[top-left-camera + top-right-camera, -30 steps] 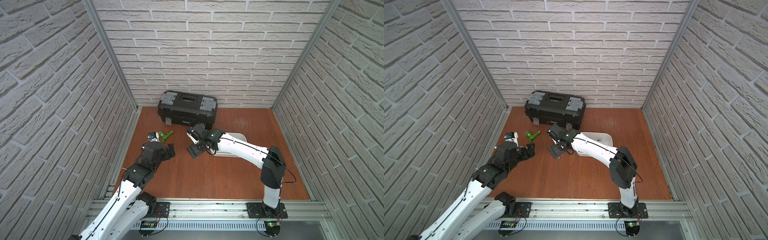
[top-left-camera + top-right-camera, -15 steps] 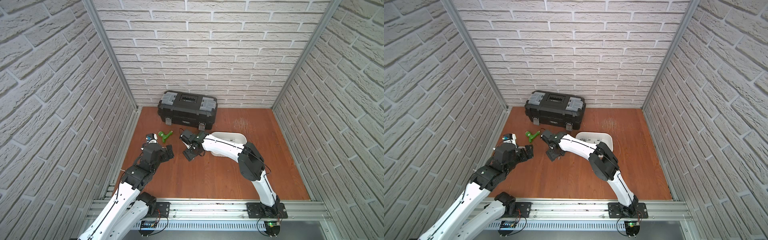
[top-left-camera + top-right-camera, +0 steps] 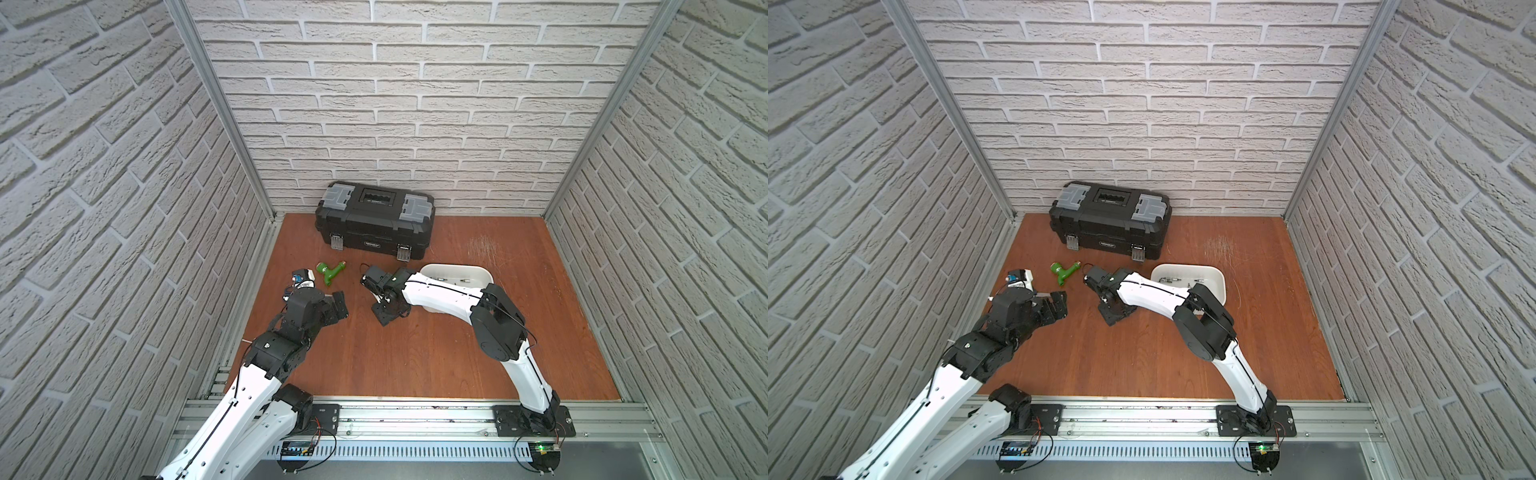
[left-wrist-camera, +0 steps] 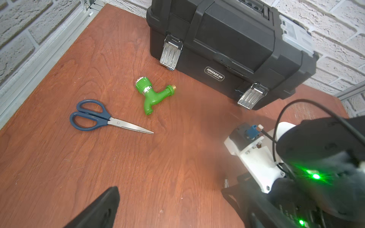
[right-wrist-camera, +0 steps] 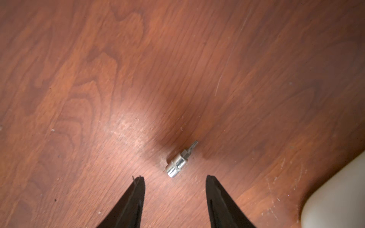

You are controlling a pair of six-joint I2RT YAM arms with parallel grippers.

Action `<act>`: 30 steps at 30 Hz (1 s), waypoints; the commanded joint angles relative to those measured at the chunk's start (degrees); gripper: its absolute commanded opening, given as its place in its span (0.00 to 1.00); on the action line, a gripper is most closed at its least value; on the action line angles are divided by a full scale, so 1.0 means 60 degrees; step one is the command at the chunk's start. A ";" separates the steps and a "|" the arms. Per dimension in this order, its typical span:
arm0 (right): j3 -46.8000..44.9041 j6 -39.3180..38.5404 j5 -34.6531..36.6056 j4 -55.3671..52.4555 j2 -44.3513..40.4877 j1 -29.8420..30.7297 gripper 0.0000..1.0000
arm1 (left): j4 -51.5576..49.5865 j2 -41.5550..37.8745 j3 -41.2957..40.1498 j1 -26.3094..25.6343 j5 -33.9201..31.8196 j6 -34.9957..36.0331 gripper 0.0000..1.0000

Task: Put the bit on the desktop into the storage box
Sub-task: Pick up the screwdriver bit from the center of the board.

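A small silver bit (image 5: 178,163) lies on the reddish-brown desktop (image 3: 415,353). In the right wrist view my right gripper (image 5: 174,177) is open, its two black fingertips apart and empty, with the bit just beyond them and in line with the gap. In both top views the right gripper (image 3: 386,309) (image 3: 1113,309) points down at the board, left of the white storage box (image 3: 484,276) (image 3: 1219,278), which holds a few small metal pieces. The left gripper (image 3: 338,305) hovers open and empty to the left. From the left wrist the bit (image 4: 225,181) shows beside the right gripper.
A black toolbox (image 3: 374,224) stands against the back wall. A green plastic tap (image 3: 330,272) and blue-handled scissors (image 4: 94,118) lie at the left of the board. Brick walls close three sides, and an aluminium rail (image 3: 415,415) runs along the front.
My right gripper has dropped over the bit, its jaws narrowing. The left arm has barely moved.
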 commanded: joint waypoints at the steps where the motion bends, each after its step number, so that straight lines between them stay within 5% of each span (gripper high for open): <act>1: -0.0032 0.0170 0.0000 0.0128 0.0205 0.0073 0.53 | 0.0157 -0.0144 -0.0097 0.0057 -0.0075 -0.0056 0.98; 12: 0.0114 0.0170 0.0147 0.0049 0.0590 0.0072 0.45 | 0.0070 -0.0315 -0.0161 0.0058 -0.0119 -0.0117 0.98; 30: -0.0156 0.0216 0.0688 0.0181 0.0378 0.0058 0.05 | -0.0063 -0.0404 -0.0178 0.0060 -0.0185 -0.0140 0.98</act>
